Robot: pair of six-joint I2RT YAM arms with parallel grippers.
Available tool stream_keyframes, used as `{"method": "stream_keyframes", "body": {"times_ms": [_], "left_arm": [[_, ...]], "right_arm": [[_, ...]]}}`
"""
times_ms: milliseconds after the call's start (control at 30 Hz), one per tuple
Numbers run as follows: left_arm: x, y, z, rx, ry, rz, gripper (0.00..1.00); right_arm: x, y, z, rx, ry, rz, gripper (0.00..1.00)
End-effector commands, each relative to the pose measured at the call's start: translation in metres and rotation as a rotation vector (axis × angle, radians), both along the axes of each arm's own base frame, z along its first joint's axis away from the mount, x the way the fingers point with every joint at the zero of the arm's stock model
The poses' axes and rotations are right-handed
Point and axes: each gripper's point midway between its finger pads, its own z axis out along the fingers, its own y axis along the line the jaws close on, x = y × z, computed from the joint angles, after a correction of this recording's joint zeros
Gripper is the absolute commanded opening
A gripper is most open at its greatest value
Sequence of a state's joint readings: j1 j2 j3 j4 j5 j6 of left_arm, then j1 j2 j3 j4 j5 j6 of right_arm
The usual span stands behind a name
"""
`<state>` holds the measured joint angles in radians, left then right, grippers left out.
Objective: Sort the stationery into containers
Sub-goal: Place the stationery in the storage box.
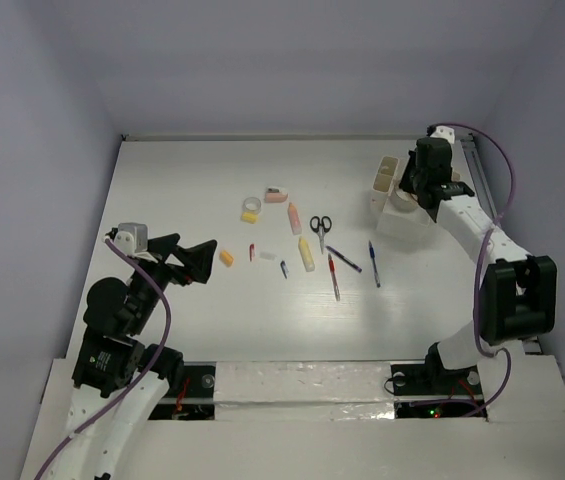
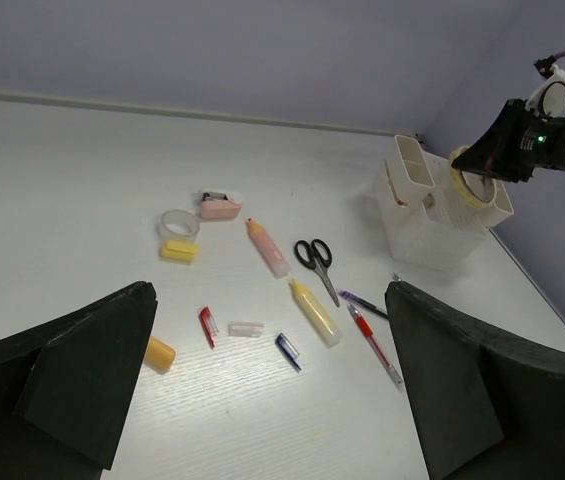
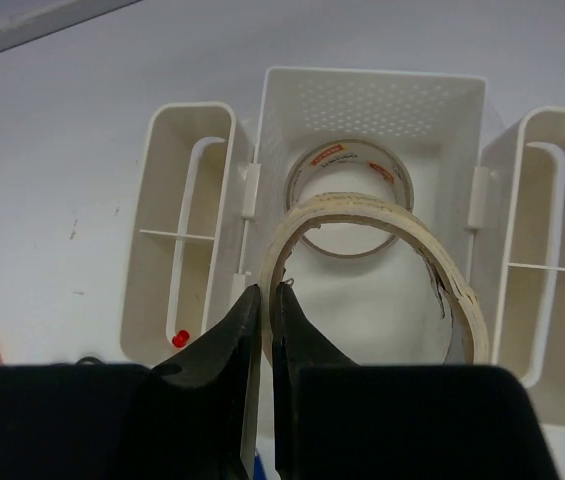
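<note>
My right gripper [image 3: 267, 292] is shut on the rim of a beige tape roll [image 3: 459, 300], held above the middle compartment of the cream-white organizer [image 3: 372, 95]. Another tape roll [image 3: 349, 150] lies inside that compartment. My left gripper [image 2: 270, 290] hangs open over the table's left side, nothing between its fingers. Loose stationery lies ahead of it: scissors [image 2: 314, 258], a red pen [image 2: 372, 343], a blue pen [image 2: 364, 303], a yellow stick [image 2: 314, 312], a pink stick [image 2: 268, 247], a tape roll [image 2: 179, 223], a yellow block [image 2: 178, 251], a pink block [image 2: 220, 207] and an orange piece [image 2: 160, 352].
Small red [image 2: 208, 325], clear [image 2: 245, 328] and blue [image 2: 288, 350] caps lie among the stationery. A small red item [image 3: 180, 338] sits in the organizer's left side compartment. The organizer [image 1: 387, 180] stands at the far right, near the table's right edge.
</note>
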<state>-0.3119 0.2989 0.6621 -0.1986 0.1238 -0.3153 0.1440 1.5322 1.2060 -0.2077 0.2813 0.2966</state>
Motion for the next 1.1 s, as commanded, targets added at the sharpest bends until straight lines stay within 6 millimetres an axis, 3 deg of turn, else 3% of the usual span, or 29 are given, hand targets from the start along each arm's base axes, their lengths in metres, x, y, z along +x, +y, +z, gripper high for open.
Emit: {"method": "stream_keyframes", "body": {"times_ms": [0,33,100,133,233,267,333,433,533,567,667,700,833,967,1067], "left_arm": [[0.000,-0.001,0.012,-0.006,-0.061,-0.008,0.99],[0.001,-0.001,0.012,-0.007,-0.059,-0.008,0.99],[0.001,-0.002,0.011,-0.006,-0.056,-0.012,0.99],[0.001,-0.002,0.011,-0.005,-0.055,-0.010,0.99],[0.001,-0.002,0.011,-0.005,-0.055,-0.010,0.99],[0.001,-0.002,0.011,-0.005,-0.055,-0.010,0.99],[0.001,-0.002,0.011,-0.004,-0.056,-0.011,0.99],[0.001,-0.002,0.011,-0.006,-0.056,-0.012,0.99],[0.002,-0.003,0.010,-0.005,-0.052,-0.015,0.99],[0.003,-0.003,0.009,-0.002,-0.048,-0.013,0.99],[0.005,-0.004,0.007,0.001,-0.038,-0.015,0.99],[0.006,-0.004,0.005,0.004,-0.029,-0.016,0.99],[0.009,-0.003,0.001,0.009,-0.015,-0.009,0.99],[0.013,-0.003,-0.002,0.013,0.000,-0.003,0.99],[0.014,-0.004,-0.003,0.015,0.004,-0.009,0.99]], "right_arm": [[0.020,0.002,0.027,0.046,-0.093,-0.007,0.00],[0.019,-0.003,0.024,0.049,-0.093,-0.017,0.00],[0.020,-0.003,0.025,0.054,-0.104,-0.024,0.15],[0.019,-0.006,0.025,0.048,-0.104,-0.038,0.30],[0.017,-0.006,0.030,0.049,-0.107,-0.037,0.44],[0.015,-0.004,0.035,0.056,-0.118,-0.027,0.58],[0.012,-0.001,0.044,0.067,-0.137,-0.007,0.65],[0.007,0.011,0.054,0.109,-0.157,0.049,0.65],[0.004,0.049,0.062,0.183,-0.187,0.191,0.61],[0.000,0.078,0.062,0.198,-0.180,0.268,0.61],[0.001,0.128,0.057,0.194,-0.150,0.376,0.57],[-0.005,0.157,0.055,0.193,-0.139,0.438,0.57],[-0.002,0.227,0.039,0.213,-0.096,0.556,0.51],[0.006,0.295,0.019,0.219,-0.044,0.643,0.38],[0.004,0.330,-0.002,0.208,0.007,0.642,0.34]]}}
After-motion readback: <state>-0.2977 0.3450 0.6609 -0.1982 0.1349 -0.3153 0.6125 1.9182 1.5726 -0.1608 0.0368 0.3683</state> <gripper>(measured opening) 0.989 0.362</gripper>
